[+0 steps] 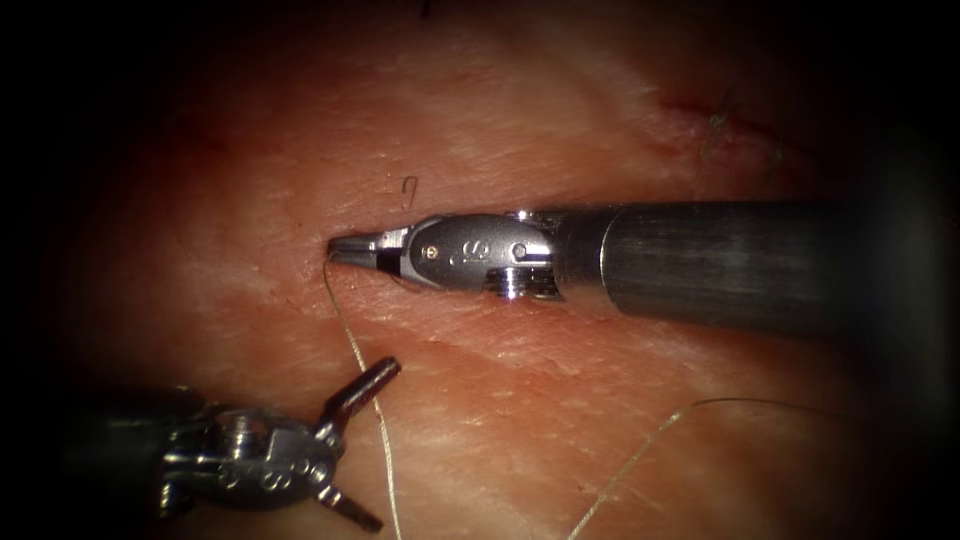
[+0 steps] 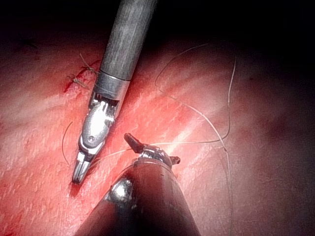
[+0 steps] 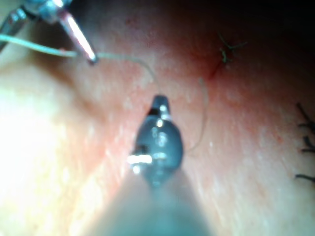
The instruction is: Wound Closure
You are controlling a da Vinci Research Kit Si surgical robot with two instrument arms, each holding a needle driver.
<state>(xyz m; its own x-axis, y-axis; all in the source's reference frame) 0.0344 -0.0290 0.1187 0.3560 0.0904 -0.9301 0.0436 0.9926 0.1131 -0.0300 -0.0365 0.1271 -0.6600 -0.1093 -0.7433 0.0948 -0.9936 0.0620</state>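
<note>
Tissue (image 1: 560, 400) lies under both tools. Your right tool (image 1: 345, 247) pinches thread (image 1: 352, 345); your left tool (image 1: 365, 445), jaws spread, straddles it empty. Pull hard and the thread may snap.

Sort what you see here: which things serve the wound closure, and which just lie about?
In use:
- pale thin thread, held by the right tool, jaws shut
- left tool, jaws open, thread between them
- pink pork tissue

Lying about:
- dark cut thread ends at earlier stitches
</note>
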